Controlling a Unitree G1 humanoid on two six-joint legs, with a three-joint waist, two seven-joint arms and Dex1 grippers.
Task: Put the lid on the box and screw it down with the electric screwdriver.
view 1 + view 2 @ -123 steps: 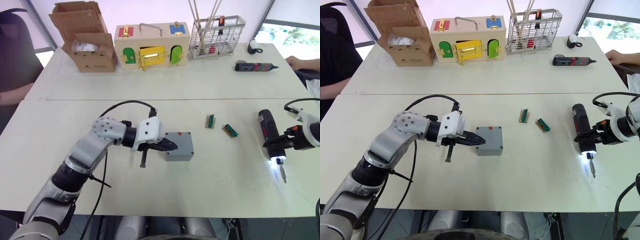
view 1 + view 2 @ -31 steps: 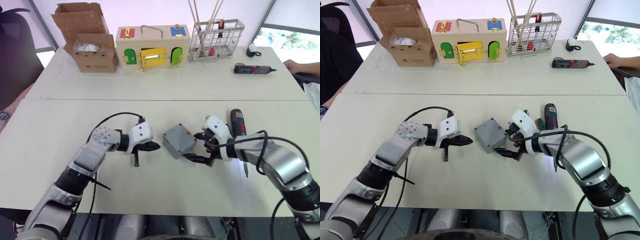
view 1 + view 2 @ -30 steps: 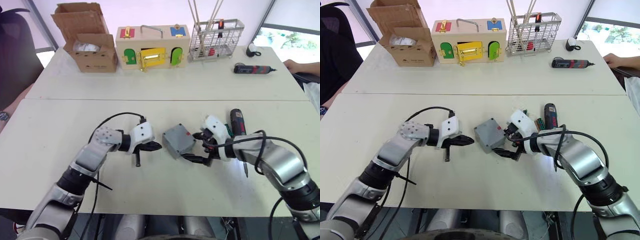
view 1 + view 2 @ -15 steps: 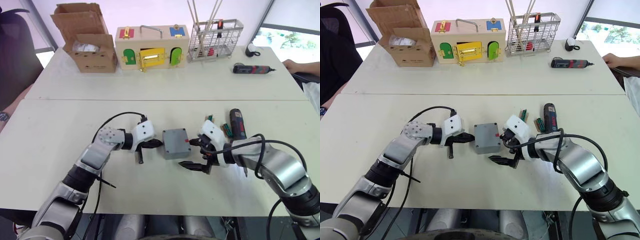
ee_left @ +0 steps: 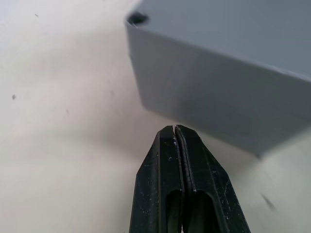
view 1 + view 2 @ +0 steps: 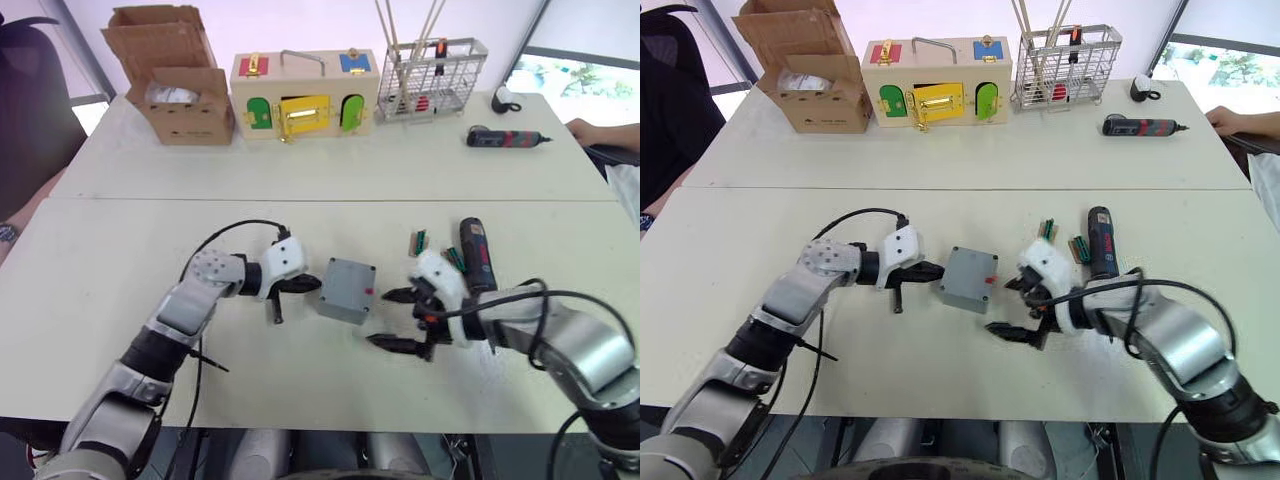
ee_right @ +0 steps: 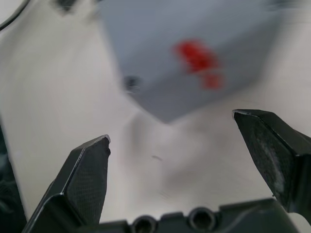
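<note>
1. The bench [image 6: 90,270] carries everything; the box [image 6: 346,290] sits near its middle, between the two end effectors, slightly skewed, red mark facing the right arm.
2. Lid [image 6: 350,279] appears already seated on the box: a closed grey top with corner holes is seen in the left wrist view. Whether any screws are in cannot be told.
3. Step in hand, as judged: box being squared up and steadied ahead of screwing.
4. Screwdriver [image 6: 474,256] lies on the bench just beyond the right arm, ungripped, well apart from the box.
5. Right end effector [image 6: 398,319] is spread wide and empty, just beside the box's red-marked side, not touching it.
6. Left end effector [image 6: 311,285] is pinched closed on nothing, tip at the box's opposite side; contact cannot be confirmed.
7. Next move calls for: box kept braced by the left, screwdriver grasped by the right, bit brought upright over a corner hole.
</note>
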